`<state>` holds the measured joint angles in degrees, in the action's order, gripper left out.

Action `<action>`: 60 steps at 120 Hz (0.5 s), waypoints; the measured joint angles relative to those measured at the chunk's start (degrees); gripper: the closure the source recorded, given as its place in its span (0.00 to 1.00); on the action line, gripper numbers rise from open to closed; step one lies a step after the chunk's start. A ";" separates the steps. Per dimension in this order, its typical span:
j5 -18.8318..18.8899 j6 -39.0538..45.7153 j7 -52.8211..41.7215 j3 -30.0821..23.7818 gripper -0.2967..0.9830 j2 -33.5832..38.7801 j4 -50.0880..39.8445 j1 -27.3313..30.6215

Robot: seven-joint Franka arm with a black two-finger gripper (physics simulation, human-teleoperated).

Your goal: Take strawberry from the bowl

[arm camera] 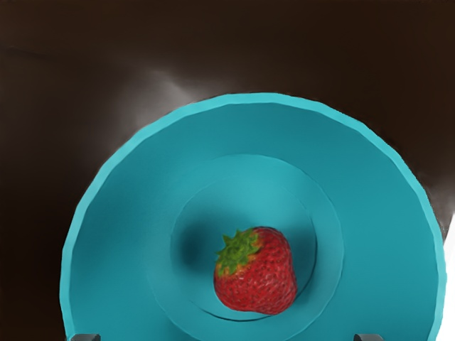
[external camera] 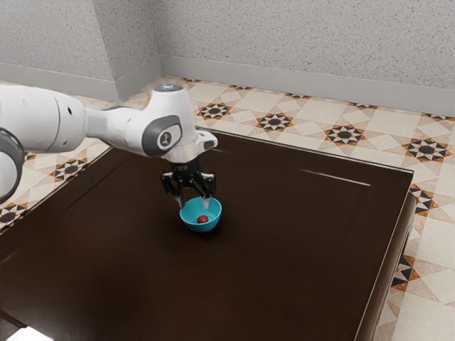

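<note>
The job is to take the strawberry [arm camera: 259, 280] out of the bowl [arm camera: 256, 98], and that part is not done. The strawberry is red with a green leafy top, and it lies on the floor of the blue bowl, a bit away from the middle. The bowl sits flat on the dark table [external camera: 284, 256]. The arm [external camera: 106, 123] reaches over the table, and its black gripper [external camera: 193, 204] points down at the bowl. The gripper's two fingers [external camera: 206, 202] are spread wide, with nothing pinched between them. One fingertip looks to be over the inside of the bowl, and the other is close to the rim, but it is hard to tell if it touches. So getting the hand near and ready looks done. The big parts are left: go down into the bowl, squeeze the strawberry from both sides, lift it up past the rim and bring it out. The hand may need to scoot over a little first, so that no finger bumps the rim and tips the bowl.
</note>
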<state>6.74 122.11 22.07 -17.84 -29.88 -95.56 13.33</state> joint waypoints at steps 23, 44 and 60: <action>0.00 2.23 8.84 0.08 0.47 -3.86 1.38 -0.04; 0.02 3.10 14.83 0.09 0.49 -6.01 2.23 -0.41; 0.03 3.58 18.37 0.38 0.55 -6.89 2.45 -0.79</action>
<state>6.78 125.69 40.45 -17.45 -36.78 -93.12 12.53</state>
